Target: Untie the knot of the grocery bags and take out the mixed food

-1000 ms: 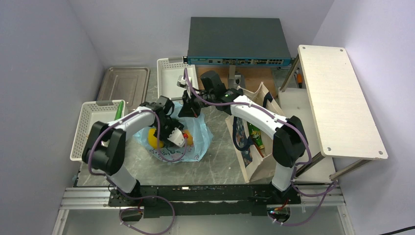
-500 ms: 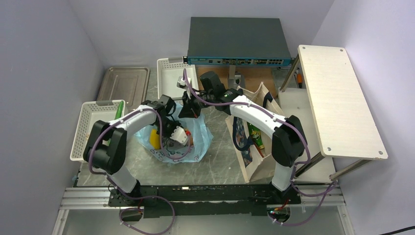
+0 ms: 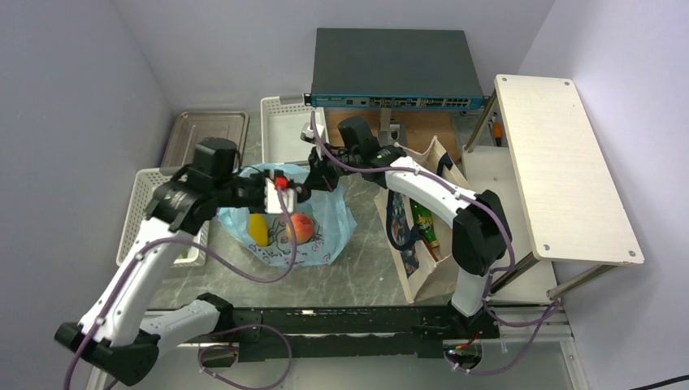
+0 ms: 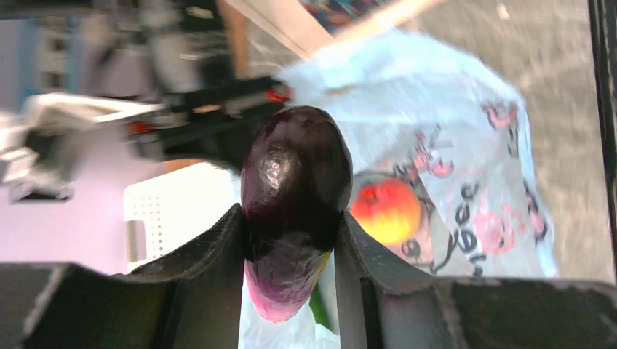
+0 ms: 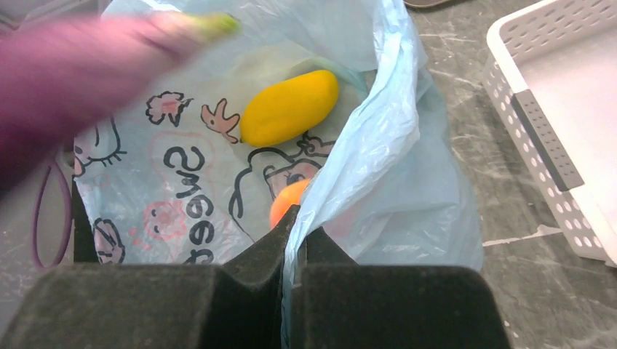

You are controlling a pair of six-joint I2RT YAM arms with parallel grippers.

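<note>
**Spotter:** Start nearest you. What's on the counter?

**Operator:** The grocery bag (image 3: 329,223) lies on the counter (image 3: 357,280), mouth open. I can't see a knot on it. A yellow fruit (image 5: 289,107) and an orange fruit (image 4: 385,211) lie inside, side by side.

**Spotter:** And your left arm?

**Operator:** My left end effector (image 4: 291,218) is clamped on the aubergine (image 4: 295,163), a finger against each side, and it's raised over the bag. I judge it's clear of the plastic and ready to carry off.

**Spotter:** Why is the right one at the bag?

**Operator:** My right end effector (image 5: 293,218) is closed on the bag's far rim, pinching a fold of plastic. I'd say that props the mouth open and stops the bag lifting with the food.

**Spotter:** Where does the aubergine go?

**Operator:** I can't tell from here. Beyond the bag there's a white basket (image 3: 284,122) with a metal tray (image 3: 207,134) to its left, and either could take it. The beige tote (image 3: 422,272) stands to the right of the bag.
</note>
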